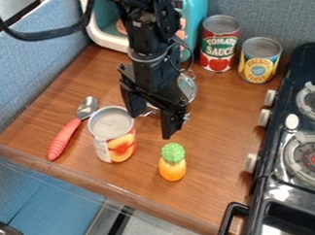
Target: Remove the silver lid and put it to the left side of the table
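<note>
My gripper (151,126) hangs over the middle of the wooden table, its two fingers spread apart, between the peach can and the plastic pineapple. Behind it, a shiny silver object (188,85), which looks like the lid or a lidded pot, shows its rounded right edge and bits of metal on both sides of the fingers. The gripper covers most of it, so I cannot tell lid from pot or whether they touch the fingers.
A peach can (113,133) and a red-handled spoon (71,129) lie left. The pineapple toy (172,162) is in front. At the back are a tomato can (218,44), a yellow-labelled can (259,60) and a teal toy oven (196,16). The stove (288,153) borders the right.
</note>
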You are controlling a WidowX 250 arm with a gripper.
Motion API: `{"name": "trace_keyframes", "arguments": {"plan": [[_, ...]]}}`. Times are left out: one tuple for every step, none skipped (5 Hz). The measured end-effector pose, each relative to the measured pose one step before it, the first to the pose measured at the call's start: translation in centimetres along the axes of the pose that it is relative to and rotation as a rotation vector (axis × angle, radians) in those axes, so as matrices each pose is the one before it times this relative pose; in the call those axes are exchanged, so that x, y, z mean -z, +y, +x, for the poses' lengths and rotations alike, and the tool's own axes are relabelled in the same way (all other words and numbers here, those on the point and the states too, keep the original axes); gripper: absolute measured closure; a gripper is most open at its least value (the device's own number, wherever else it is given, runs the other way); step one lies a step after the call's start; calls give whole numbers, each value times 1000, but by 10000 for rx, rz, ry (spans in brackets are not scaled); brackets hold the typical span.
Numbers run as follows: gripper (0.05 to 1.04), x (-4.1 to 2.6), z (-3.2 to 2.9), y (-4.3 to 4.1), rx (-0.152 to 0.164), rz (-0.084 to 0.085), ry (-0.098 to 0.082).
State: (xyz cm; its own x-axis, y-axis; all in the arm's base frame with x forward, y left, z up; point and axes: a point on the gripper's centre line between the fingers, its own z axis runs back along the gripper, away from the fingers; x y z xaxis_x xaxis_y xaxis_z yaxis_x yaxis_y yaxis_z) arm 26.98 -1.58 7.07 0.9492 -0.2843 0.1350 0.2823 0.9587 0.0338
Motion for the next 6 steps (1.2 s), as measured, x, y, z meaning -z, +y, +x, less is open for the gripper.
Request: {"name": "trace_keyframes", "arguments": {"plan": [[83,826,-339,-81,-15,-80,344],[83,436,2898,1664,-382,40,-21],[83,444,2764,2027,-458,118,-51],[83,972,2510,1859,-459,-30,59],[83,1109,2017,1020,-240,-42,101],[83,1199,960,983,-259,-10,264]]}}
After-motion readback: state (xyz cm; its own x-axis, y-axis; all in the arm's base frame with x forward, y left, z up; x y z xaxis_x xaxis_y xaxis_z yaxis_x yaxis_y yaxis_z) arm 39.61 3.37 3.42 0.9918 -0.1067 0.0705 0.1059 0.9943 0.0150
